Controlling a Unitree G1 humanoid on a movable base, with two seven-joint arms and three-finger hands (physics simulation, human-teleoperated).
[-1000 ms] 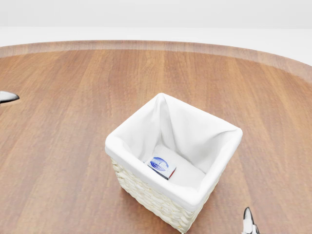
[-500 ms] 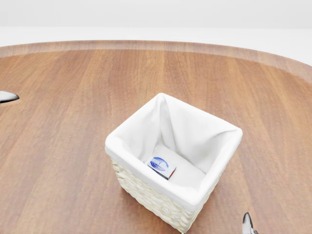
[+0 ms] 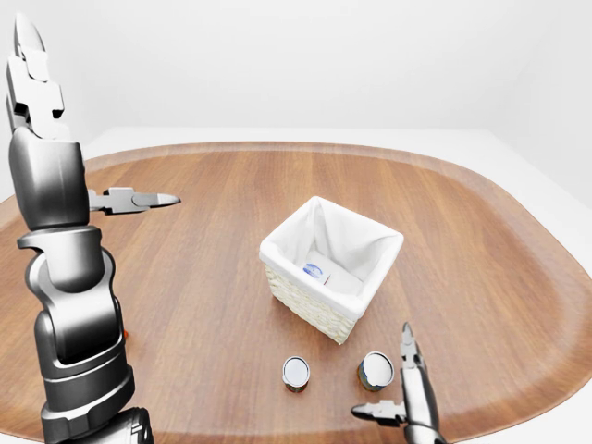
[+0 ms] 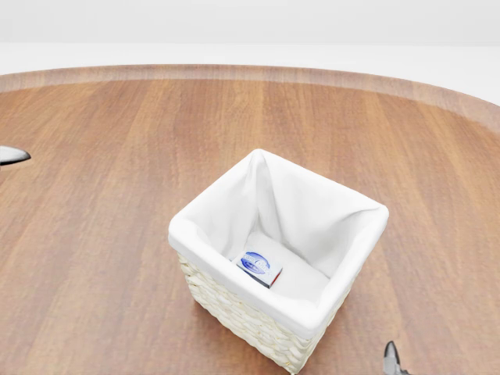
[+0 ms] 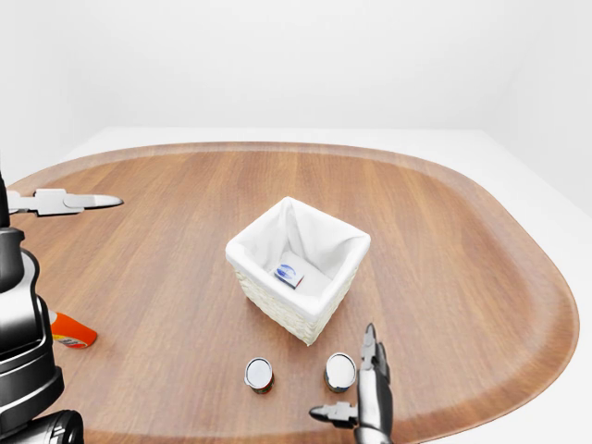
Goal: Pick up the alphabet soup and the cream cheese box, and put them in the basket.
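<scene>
- Cream cheese box (image 4: 259, 267) lies on the white liner at the bottom of the basket (image 4: 234, 312), blue oval label up, toward the lower-left corner of the basket's floor in the head view.
- Basket, woven and pale with a white cloth lining folded over its rim, stands near the middle of the oval wooden worktop (image 3: 203, 277).
- Two cans stand upright on the worktop below the basket in the eye views, apart from it and from each other: left can (image 5: 259, 374) and right can (image 5: 340, 370), silver tops showing; which one is the alphabet soup cannot be told.
- Right hand (image 5: 363, 393) hovers at the lower centre of the right-eye view, just beside the right can, fingers spread, one pointing up the frame and one out to the left; it grips nothing.
- Left hand (image 3: 129, 200) is raised at the left of the left-eye view, well apart from the cans and basket, fingers spread, one pointing up the frame and one out to the right, and empty.
- Orange bottle (image 5: 72, 330) lies on its side at the left edge of the right-eye view, partly hidden by the left arm (image 3: 69, 305).
</scene>
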